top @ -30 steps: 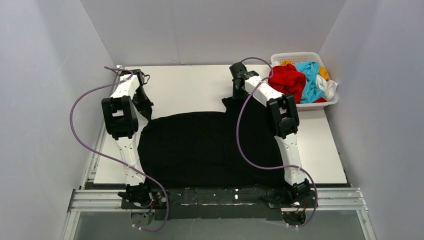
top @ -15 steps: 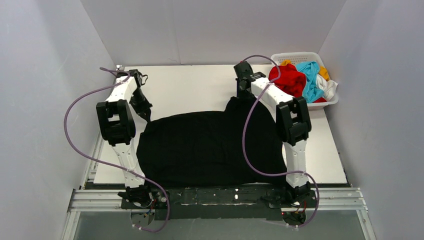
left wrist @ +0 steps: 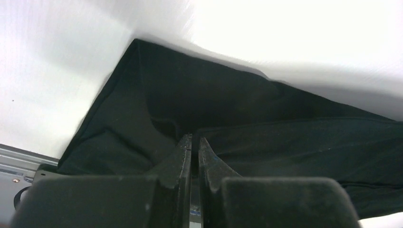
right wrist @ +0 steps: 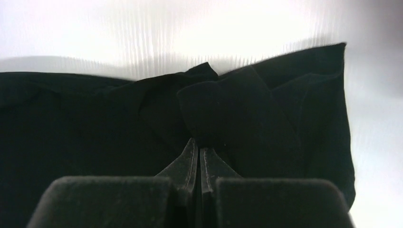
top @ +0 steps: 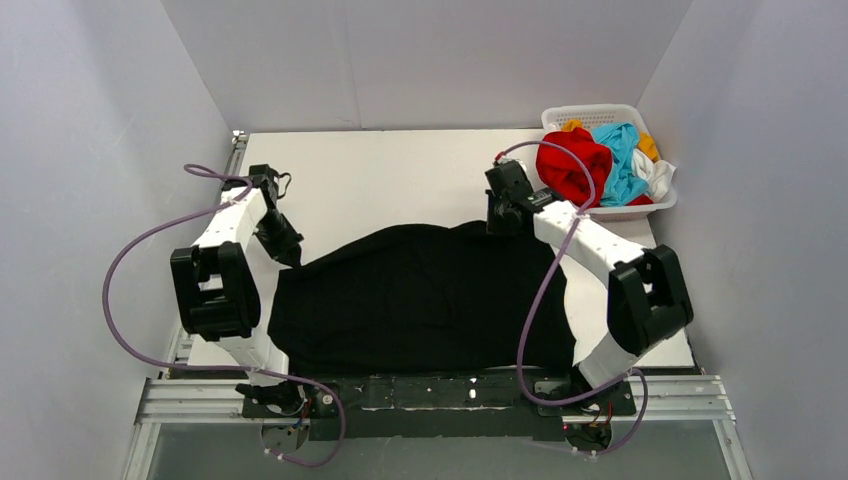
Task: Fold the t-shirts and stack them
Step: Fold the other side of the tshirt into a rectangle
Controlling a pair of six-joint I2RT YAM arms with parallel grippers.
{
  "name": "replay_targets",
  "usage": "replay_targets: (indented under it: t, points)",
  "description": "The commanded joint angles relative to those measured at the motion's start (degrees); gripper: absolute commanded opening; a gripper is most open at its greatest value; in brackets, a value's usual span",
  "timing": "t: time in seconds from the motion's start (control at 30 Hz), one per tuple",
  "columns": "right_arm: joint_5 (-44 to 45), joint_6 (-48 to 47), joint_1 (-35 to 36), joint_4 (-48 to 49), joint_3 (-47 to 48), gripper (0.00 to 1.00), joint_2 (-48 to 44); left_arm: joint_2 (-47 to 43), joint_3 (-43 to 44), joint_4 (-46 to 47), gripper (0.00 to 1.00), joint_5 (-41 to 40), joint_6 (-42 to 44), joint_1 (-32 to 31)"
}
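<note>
One black t-shirt (top: 420, 300), four coloured t-shirts (top: 570, 165), one basket (top: 590, 108), one table (top: 400, 170), two arms (top: 232, 225) (top: 590, 240).

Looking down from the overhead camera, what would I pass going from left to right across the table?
left gripper → black t-shirt → right gripper → then, inside the white basket: red t-shirt → light blue t-shirt → white t-shirt

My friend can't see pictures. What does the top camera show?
Two white robot arms pinch the far corners of a large black cloth t-shirt spread on a white table, the left gripper at its left corner and the right gripper at its right. A white plastic lattice basket at the far right holds red, light blue, white and orange-yellow shirts.
</note>
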Motion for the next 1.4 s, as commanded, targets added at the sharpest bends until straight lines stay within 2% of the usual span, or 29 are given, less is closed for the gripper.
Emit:
replay_targets:
  t: [0.0, 0.43, 0.77, 0.83, 0.87, 0.9, 0.93, 0.97, 1.0, 1.07, 1.1, 1.13, 1.2, 1.23, 1.27, 1.37]
  points:
    - [0.16, 2.66, 0.96, 1.10, -7.10, 0.01, -9.61, -8.17, -5.27, -4.47, 0.00, -1.78, -0.03, -0.29]
    - [-7.96, 7.31, 2.43, -6.22, -22.27, 0.01, -27.72, -25.45, -21.88, -1.03, 0.00, -13.25, -6.28, -0.26]
    - [-10.60, 12.00, 3.76, -8.76, -29.29, 0.01, -33.69, -28.78, -28.70, 2.56, 0.00, -12.49, -9.39, -0.31]
    - [-11.21, 13.13, 4.45, -9.52, -30.42, 0.05, -33.69, -28.89, -29.42, 2.66, 0.00, -12.77, -9.97, -0.31]
    - [-11.44, 14.33, 4.92, -9.91, -31.16, 0.10, -33.80, -28.95, -29.65, 2.59, 0.00, -13.31, -10.41, -0.22]
    - [-11.51, 15.19, 5.62, -10.47, -31.89, 0.18, -34.22, -29.12, -29.75, 2.03, 0.01, -13.96, -10.80, -0.23]
    - [-11.30, 16.62, 6.40, -11.52, -32.52, 0.25, -34.83, -29.36, -29.82, 1.78, 0.05, -14.65, -10.95, -0.27]
    - [-11.30, 17.93, 7.40, -13.27, -33.03, 0.29, -35.84, -29.82, -29.86, 1.48, 0.14, -15.11, -11.12, -0.31]
    - [-10.94, 19.59, 8.60, -15.60, -33.41, 0.33, -37.35, -30.31, -29.68, 0.81, 0.19, -16.02, -11.29, -0.29]
    - [-11.32, 22.53, 11.52, -21.35, -33.63, 0.41, -41.51, -31.95, -29.30, -0.52, 0.22, -17.89, -12.11, -0.29]
    - [-12.06, 24.25, 13.01, -24.05, -33.49, 0.46, -44.08, -33.02, -28.73, -1.77, 0.33, -18.80, -12.51, -0.26]
    - [-12.74, 25.76, 14.51, -26.42, -33.32, 0.50, -46.72, -34.00, -27.94, -2.90, 0.51, -19.55, -12.65, -0.27]
    - [-14.60, 27.18, 15.79, -28.55, -32.80, 0.64, -51.92, -35.81, -26.09, -5.42, 0.70, -21.11, -13.06, -0.26]
    - [-14.71, 27.15, 15.81, -28.43, -32.51, 0.74, -53.97, -36.45, -24.87, -6.80, 0.85, -21.40, -13.21, -0.24]
    - [-14.52, 25.95, 15.81, -27.47, -32.08, 0.77, -55.26, -36.81, -23.49, -8.06, 0.97, -21.02, -13.35, -0.27]
    - [-10.81, 21.94, 15.81, -21.83, -30.03, 0.84, -55.41, -36.26, -19.51, -8.97, 0.98, -14.40, -13.40, -0.32]
